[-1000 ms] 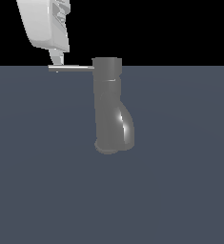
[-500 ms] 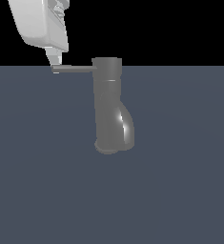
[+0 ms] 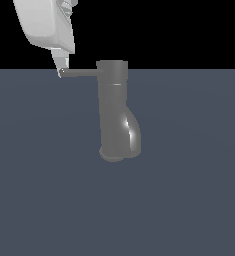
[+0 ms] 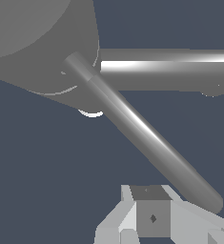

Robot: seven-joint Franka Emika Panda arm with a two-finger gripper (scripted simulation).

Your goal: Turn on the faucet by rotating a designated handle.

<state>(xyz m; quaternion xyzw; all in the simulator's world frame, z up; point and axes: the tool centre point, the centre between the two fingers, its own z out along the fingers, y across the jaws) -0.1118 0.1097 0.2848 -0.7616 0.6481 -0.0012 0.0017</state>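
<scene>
The faucet [image 3: 114,125] is a dark grey glossy column with a cylindrical cap and a bulging spout end, standing in the middle of the exterior view. The handle [image 3: 80,72], a thin grey rod, sticks out level from the cap toward the exterior view's left. My white gripper [image 3: 62,68] comes down from the upper left, its tip against the handle's free end. Its fingers look shut, with nothing between them. In the wrist view the handle [image 4: 142,136] runs diagonally from the faucet cap [image 4: 37,43] to beside my gripper [image 4: 151,214].
The faucet stands on a flat dark blue-grey surface [image 3: 189,200] that fills the lower part of the exterior view. Black background lies above it. Nothing else shows.
My gripper has shifted toward the exterior view's right. The handle's free end has gone with it, so the rod looks shorter than before. The faucet body has not moved.
</scene>
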